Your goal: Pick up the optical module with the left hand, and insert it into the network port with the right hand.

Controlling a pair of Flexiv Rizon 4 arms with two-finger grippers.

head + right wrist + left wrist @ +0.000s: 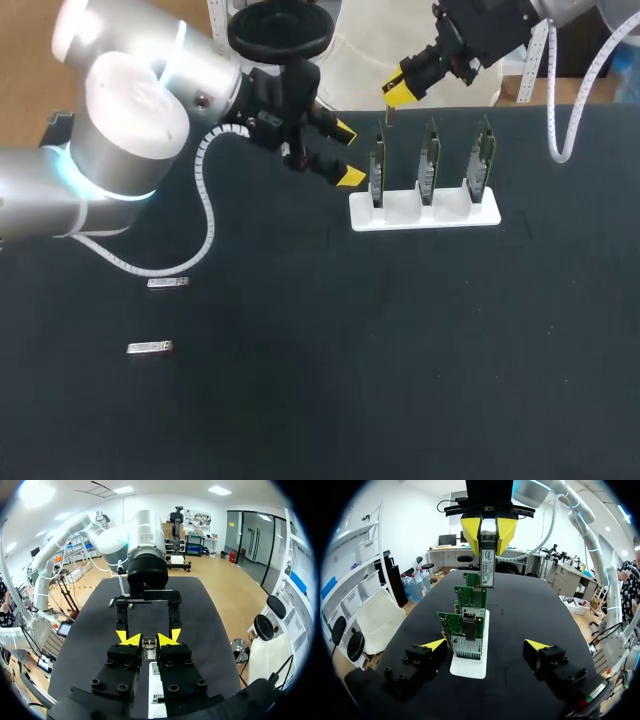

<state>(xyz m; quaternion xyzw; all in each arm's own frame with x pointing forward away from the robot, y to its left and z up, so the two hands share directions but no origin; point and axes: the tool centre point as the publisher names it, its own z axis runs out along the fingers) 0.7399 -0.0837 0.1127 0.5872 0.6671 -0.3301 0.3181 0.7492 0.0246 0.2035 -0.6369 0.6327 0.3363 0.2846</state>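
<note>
From overhead, the right claw (396, 95), reaching in from the far right corner, pinches the optical module (388, 116) upright just above the first network card (378, 168) of three held in a white stand (440, 214) on the dark counter (400, 350). The left claw (348, 153) hovers just beside that card, its fingers spread and empty, and two spare modules (168, 283) lie well apart towards the counter's left side. Seen along the left wrist, the optical module (488, 569) hangs with its long axis vertical, clamped at its upper end by the right claw (488, 533), above the row of cards ahead of the left arm's open fingers. Seen along the right wrist, the optical module (148, 646) sits between the two yellow tips, with the white stand (159, 695) below and the left claw facing it from beyond. The network port appears to lie directly beneath, so insertion looks like a straight descent by the right arm, the nearer one.
</note>
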